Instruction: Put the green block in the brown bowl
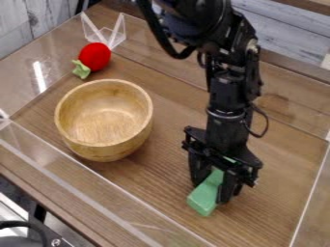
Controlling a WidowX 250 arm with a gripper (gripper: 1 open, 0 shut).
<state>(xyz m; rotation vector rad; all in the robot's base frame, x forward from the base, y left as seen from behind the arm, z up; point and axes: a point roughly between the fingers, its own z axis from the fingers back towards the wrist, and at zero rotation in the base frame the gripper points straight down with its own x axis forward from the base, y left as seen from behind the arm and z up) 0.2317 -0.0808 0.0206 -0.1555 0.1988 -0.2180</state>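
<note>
- Green block [204, 202] lies flat on the wooden tabletop [142, 207] at 5 o'clock in the view, outside the bowl; its near end shows below the gripper, while much of the rest is hidden.
- Black robot gripper [214, 183] reaches down from 12 o'clock, its fingers low around the covered part of the block. They are clenched on it.
- Round, light tan wooden bowl [103, 121] sits upright at 9 o'clock, thick-walled, with nothing visible inside. It stands apart from both gripper and block; from the bowl, the block lies between 4 and 5 o'clock.
- Small red ball [95, 56] with a green bit [81, 70] at its 8 o'clock side rests near 11 o'clock in the view, beyond the bowl's 12 o'clock rim and apart from it.
- Black cable-like loops [26, 217] show at the edge of the view, between 7 and 8 o'clock.
</note>
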